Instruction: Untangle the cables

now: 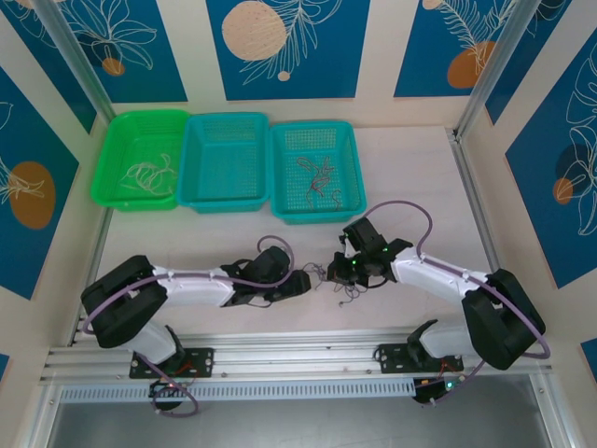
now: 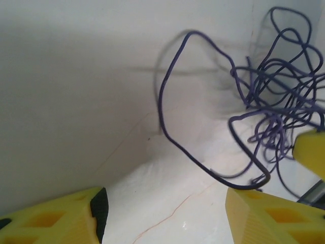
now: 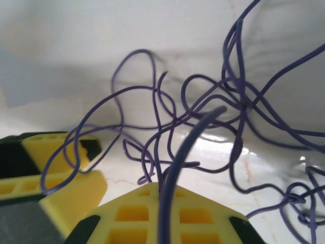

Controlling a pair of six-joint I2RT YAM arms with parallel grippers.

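The cables (image 3: 203, 117) are one loose bundle of thin dark strands, purplish up close. They're on the white surface (image 1: 420, 168), on the near side of the right-hand basket (image 1: 317, 217) and well apart from it, right between the two arms.

The right fingers (image 3: 172, 218) look pressed together with a couple of strands coming up out of the seam, so I'd call that a hold on the bundle. The left fingers (image 2: 61, 218) are spread wide with nothing between them. One big open loop (image 2: 160, 101) sticks out of the bundle toward them, and its low end sits just beside one fingertip.

How I'd play it from here:

- Treat the right side as the anchor and keep that grip steady, no yanking.
- Bring the left fingers onto that open loop. It's the one strand with clear air around it, so there's less chance of pinching two at once.
- Close on it near where it leaves the bundle, not out at the floppy end.
- Pull slowly, straight away from the right fingers and away from the basket, keeping low over the surface.
- Watch the dense knot near the right fingers. If it bunches tighter instead of sliding, I'd back off and try another loop.

These strands look super springy, so my guess is a freed one will flick around.
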